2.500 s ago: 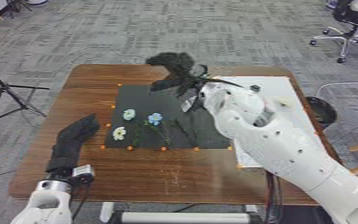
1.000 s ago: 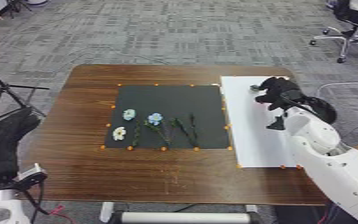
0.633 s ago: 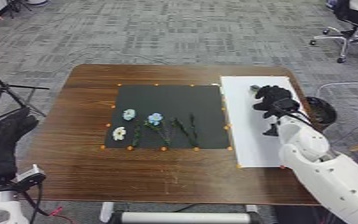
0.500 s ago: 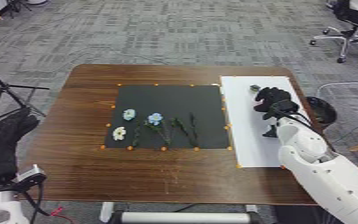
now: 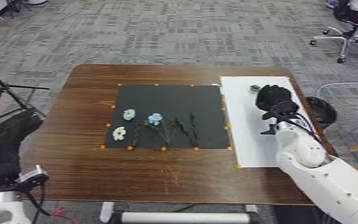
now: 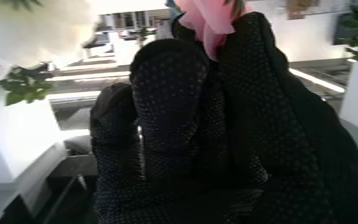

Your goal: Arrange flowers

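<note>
At two o'clock on the brown table [image 5: 171, 172], over the white sheet [image 5: 251, 147], the right hand [image 5: 274, 97] is narrow and seems to pinch a pink flower [image 6: 213, 17]; how firmly, nobody can tell. Its petals look light, limp and easily crushed, so the stem is probably the better hold. Near a white bloom [image 6: 33, 35], they could snag. Around nine o'clock on the black mat [image 5: 162, 95] lies a blue flower [image 5: 155, 118], its stem likely stiffer but thin and prone to roll. The left hand [image 5: 9, 132] is relaxed, at the table's nine o'clock. No writing is readable.
</note>
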Available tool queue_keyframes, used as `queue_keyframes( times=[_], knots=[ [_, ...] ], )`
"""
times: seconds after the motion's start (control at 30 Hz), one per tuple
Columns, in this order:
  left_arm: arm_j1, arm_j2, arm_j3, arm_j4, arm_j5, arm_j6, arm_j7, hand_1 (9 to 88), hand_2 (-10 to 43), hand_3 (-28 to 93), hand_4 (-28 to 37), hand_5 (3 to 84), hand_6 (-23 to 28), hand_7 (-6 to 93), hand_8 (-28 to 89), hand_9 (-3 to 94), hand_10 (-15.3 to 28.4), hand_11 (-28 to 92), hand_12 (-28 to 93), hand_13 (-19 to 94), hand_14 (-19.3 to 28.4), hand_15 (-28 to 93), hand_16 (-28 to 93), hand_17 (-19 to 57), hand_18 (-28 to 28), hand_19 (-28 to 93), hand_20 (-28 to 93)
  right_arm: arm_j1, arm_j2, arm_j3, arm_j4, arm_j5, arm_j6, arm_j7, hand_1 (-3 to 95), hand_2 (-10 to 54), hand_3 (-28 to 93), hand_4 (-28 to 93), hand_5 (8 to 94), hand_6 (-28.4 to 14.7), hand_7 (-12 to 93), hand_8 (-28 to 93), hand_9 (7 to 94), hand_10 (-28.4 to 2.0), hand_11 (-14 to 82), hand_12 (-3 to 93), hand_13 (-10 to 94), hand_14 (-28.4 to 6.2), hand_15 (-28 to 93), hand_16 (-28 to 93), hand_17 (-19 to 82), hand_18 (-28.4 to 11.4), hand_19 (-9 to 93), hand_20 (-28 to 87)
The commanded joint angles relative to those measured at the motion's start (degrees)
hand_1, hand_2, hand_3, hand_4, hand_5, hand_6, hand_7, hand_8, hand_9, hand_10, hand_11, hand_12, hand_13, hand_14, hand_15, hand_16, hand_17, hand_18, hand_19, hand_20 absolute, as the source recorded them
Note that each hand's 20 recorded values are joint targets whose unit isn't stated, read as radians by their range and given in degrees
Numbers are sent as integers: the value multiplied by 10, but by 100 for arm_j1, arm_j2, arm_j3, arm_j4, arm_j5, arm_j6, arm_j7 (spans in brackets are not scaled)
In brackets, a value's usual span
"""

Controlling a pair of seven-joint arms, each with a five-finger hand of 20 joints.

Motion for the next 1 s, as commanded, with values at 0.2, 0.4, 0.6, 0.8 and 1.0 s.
queue_keyframes(
  times=[0.2, 0.4, 0.6, 0.8, 1.0],
  knots=[
    [44, 99, -98, -127, 7, 145, -10, 226, 60, 715, -283, 498, 29, 134, -70, 487, 140, 201, 126, 396, 181, 234, 27, 41, 155, 230, 230, 1713, 952, -1208, -1675, 1294, -790, -490, 633, -95, 566, -192, 800, 9, 220, 73, 863, -113, 53, 342, 826, -52, 511, 338, 383, -221, 756, 621],
    [119, 48, -270, -128, -11, -59, 60, 225, 58, 716, -283, 498, 29, 134, -71, 487, 140, 202, 126, 396, 181, 233, 26, 41, 155, 230, 230, 3090, 1008, -2647, -2149, 2735, -1971, -539, 634, -95, 565, -192, 801, 10, 218, 75, 862, -113, 52, 343, 826, -52, 512, 340, 382, -220, 755, 621],
    [142, 21, -310, -142, -1, -143, 88, 224, 56, 718, -283, 498, 30, 133, -70, 487, 140, 202, 126, 396, 181, 233, 26, 39, 155, 228, 229, 3562, 618, -3466, -2243, 2877, -2548, -696, 636, -95, 562, -190, 801, 9, 215, 75, 860, -114, 50, 343, 825, -53, 516, 342, 383, -220, 757, 621],
    [174, -5, -256, -139, -9, -145, 68, 224, 56, 717, -283, 498, 30, 132, -70, 486, 139, 202, 127, 395, 181, 232, 27, 39, 155, 227, 227, 3560, -23, -3476, -1954, 2769, -2335, -690, 632, -95, 564, -188, 804, 9, 212, 75, 862, -113, 50, 344, 826, -53, 517, 343, 383, -221, 758, 621],
    [-13, 132, -7, -112, 12, 75, -47, 224, 55, 717, -283, 497, 28, 135, -71, 487, 138, 201, 126, 394, 179, 227, 27, 37, 155, 224, 226, 3441, -675, -3460, -1535, 2693, -2154, -473, 628, -95, 574, -191, 807, 10, 210, 75, 867, -112, 50, 344, 828, -53, 519, 344, 385, -222, 760, 621]
  ],
)
